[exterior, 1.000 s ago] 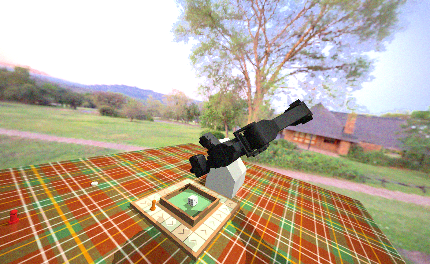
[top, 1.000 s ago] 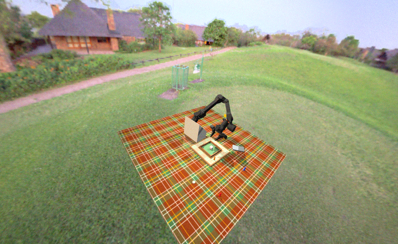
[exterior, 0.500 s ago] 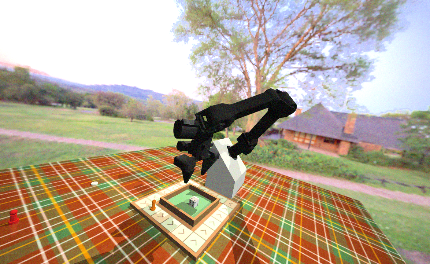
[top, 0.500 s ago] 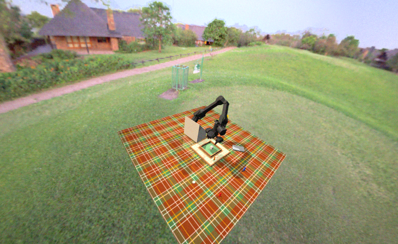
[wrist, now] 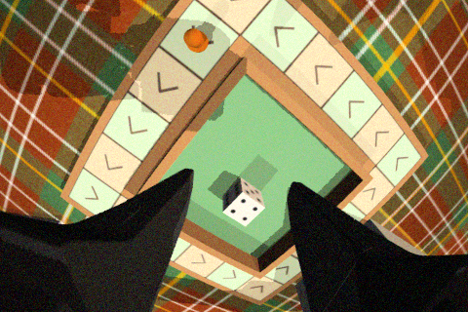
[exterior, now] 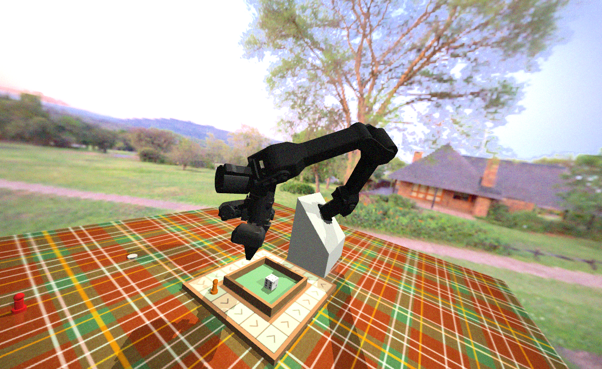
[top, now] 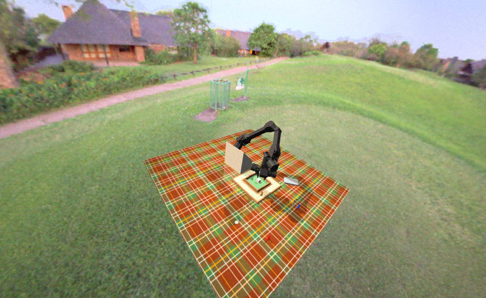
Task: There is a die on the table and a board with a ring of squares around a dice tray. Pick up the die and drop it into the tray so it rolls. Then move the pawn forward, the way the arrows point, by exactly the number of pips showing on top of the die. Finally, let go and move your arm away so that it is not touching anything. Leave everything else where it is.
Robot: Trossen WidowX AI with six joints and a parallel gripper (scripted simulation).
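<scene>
With the roll in progress, the half-open, empty gripper (top: 261,177) (exterior: 249,258) (wrist: 242,185) hung above the white cubic die (top: 258,180) (exterior: 271,282) (wrist: 244,209); reading its settled top preceded advancing the orange pawn (top: 261,193) (exterior: 214,287) (wrist: 196,40).

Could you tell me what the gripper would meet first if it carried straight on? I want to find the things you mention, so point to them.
Probably the white die (top: 258,180) (exterior: 271,282) (wrist: 244,207) in the tray (exterior: 248,295) (wrist: 307,112), coming between the fingers of the gripper (top: 261,178) (exterior: 249,258) (wrist: 242,185), though the depth is hard to judge.

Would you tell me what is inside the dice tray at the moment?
Inside the tray, one white die rests on the green floor. The patch of floor beneath the die is covered, as is its underside, so neither can be seen.
</scene>
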